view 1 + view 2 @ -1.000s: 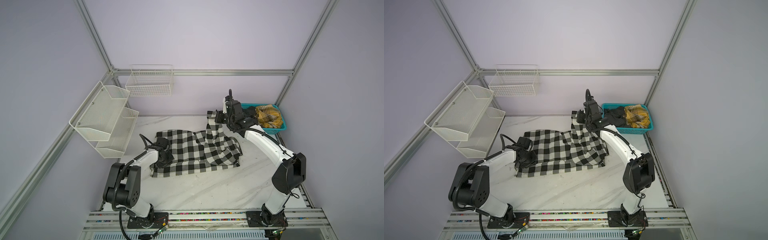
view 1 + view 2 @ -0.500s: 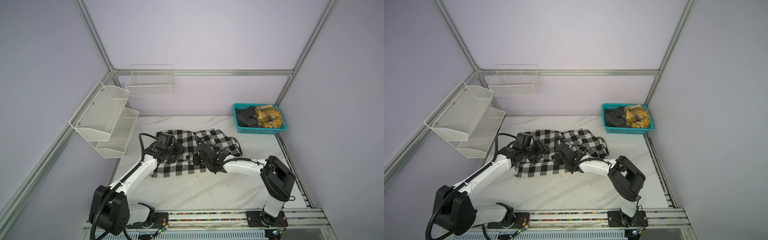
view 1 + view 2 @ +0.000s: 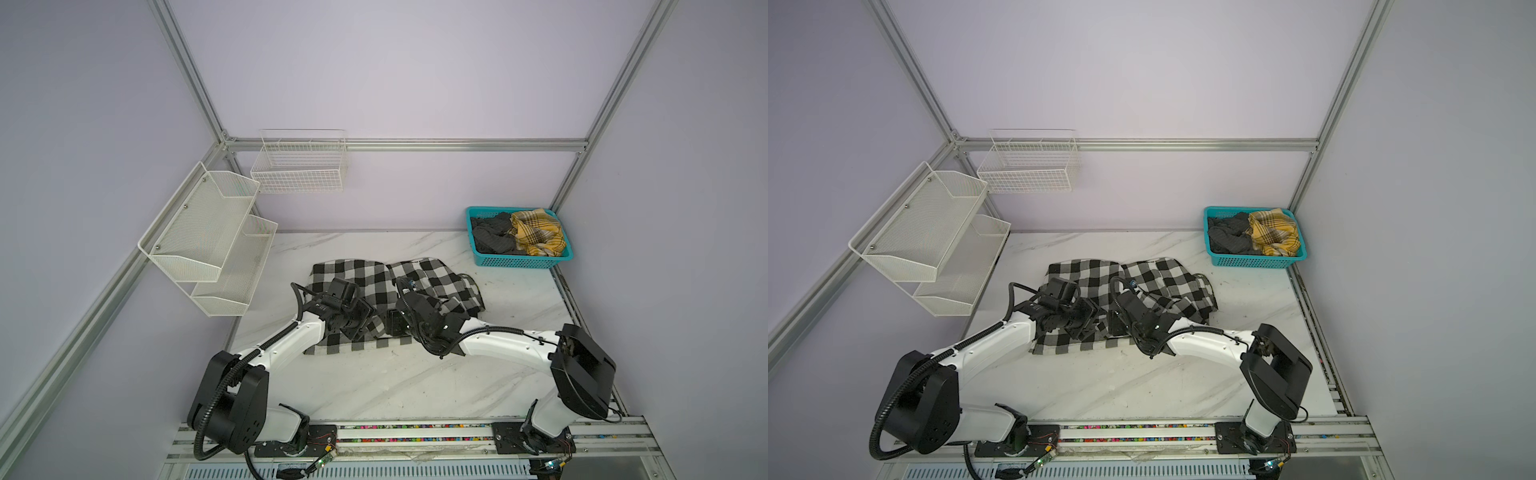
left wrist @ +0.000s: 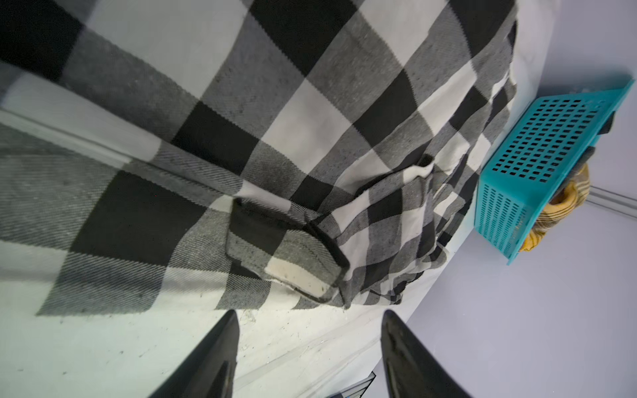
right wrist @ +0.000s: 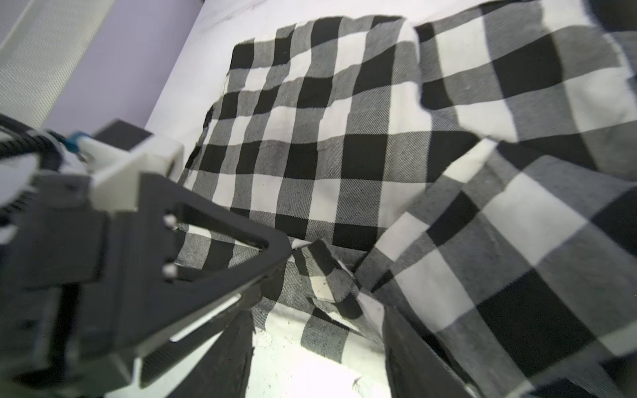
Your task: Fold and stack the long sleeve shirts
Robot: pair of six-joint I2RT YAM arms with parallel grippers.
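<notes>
Your black-and-white checked shirt (image 3: 365,278) is lying roughly flat on the marble table (image 3: 415,382), towards the middle and slightly left of centre in both top views. Its right part is sitting bunched and folded over near the teal basket (image 3: 523,262), though the 2 are not touching.

Your left gripper (image 3: 359,330) is hanging low over the near edge of the shirt. In the left wrist view its jaws (image 4: 310,320) are standing wide apart with only bare table between them, and a sleeve cuff (image 4: 289,258) is lying just beyond the tips.

Your right gripper (image 3: 395,322) is reaching across the middle and sitting just beside the left one, also at the near edge of the cloth. In the right wrist view its jaws (image 5: 319,317) are standing wide too. A loose fold of checked cloth (image 5: 327,275) is resting just ahead of the gap, and neither finger is pinching it. 1 finger of the left gripper (image 5: 224,248) is showing close by in that same view.

You are holding nothing with either gripper.

The basket is sitting at the far right corner, holding a dark garment (image 3: 492,237) and a yellow plaid cloth (image 3: 538,232). White mesh shelves (image 3: 199,232) and a wire basket (image 3: 299,174) are hanging on the walls at the left.
</notes>
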